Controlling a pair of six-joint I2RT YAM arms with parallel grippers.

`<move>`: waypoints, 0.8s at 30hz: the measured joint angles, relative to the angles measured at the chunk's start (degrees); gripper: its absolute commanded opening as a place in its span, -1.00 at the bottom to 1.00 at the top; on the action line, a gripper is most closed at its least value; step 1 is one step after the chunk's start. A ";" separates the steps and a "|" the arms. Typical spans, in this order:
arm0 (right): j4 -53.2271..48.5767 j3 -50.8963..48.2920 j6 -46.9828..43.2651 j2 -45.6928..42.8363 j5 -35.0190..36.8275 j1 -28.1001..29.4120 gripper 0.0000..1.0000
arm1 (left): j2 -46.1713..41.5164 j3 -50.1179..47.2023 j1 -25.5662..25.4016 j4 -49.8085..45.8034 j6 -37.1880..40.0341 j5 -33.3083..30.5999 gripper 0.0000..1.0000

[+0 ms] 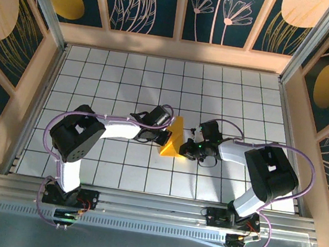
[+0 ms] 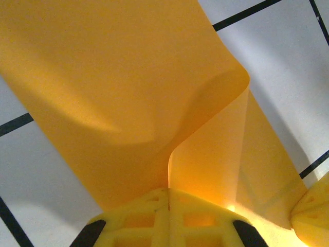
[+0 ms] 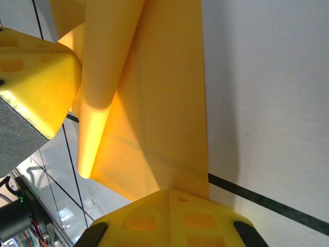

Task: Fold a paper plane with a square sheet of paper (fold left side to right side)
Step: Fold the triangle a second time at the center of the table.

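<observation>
The square sheet of paper (image 1: 174, 136) is orange-yellow and stands lifted off the tiled table as a bent, triangular shape between both arms. My left gripper (image 1: 166, 139) is shut on its left side. In the left wrist view the paper (image 2: 128, 87) curls over and runs down into my shut left gripper (image 2: 168, 191). My right gripper (image 1: 187, 148) is shut on the right side. In the right wrist view the paper (image 3: 164, 113) rises as a long folded strip from my shut right gripper (image 3: 169, 193). No finished paper plane is in view.
White tiled table (image 1: 134, 75) with dark grid lines, walled by wooden frames and patterned panels. The left gripper's yellow finger (image 3: 36, 77) sits close at the upper left of the right wrist view. The right gripper's yellow finger (image 2: 313, 211) shows at the left wrist view's lower right.
</observation>
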 measured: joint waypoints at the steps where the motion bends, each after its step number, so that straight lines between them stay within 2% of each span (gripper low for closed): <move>1: -0.02 0.00 0.00 0.00 -0.02 0.00 -1.00 | 0.04 0.00 0.00 0.00 0.00 -0.02 -1.00; 20: -0.22 0.09 0.04 -0.33 -0.48 -0.15 -1.00 | 1.33 0.37 0.00 1.51 0.02 0.24 -1.00; 24: -0.35 0.09 0.68 -2.47 -1.36 -2.03 -1.00 | 1.42 0.37 0.00 1.77 0.02 0.26 -1.00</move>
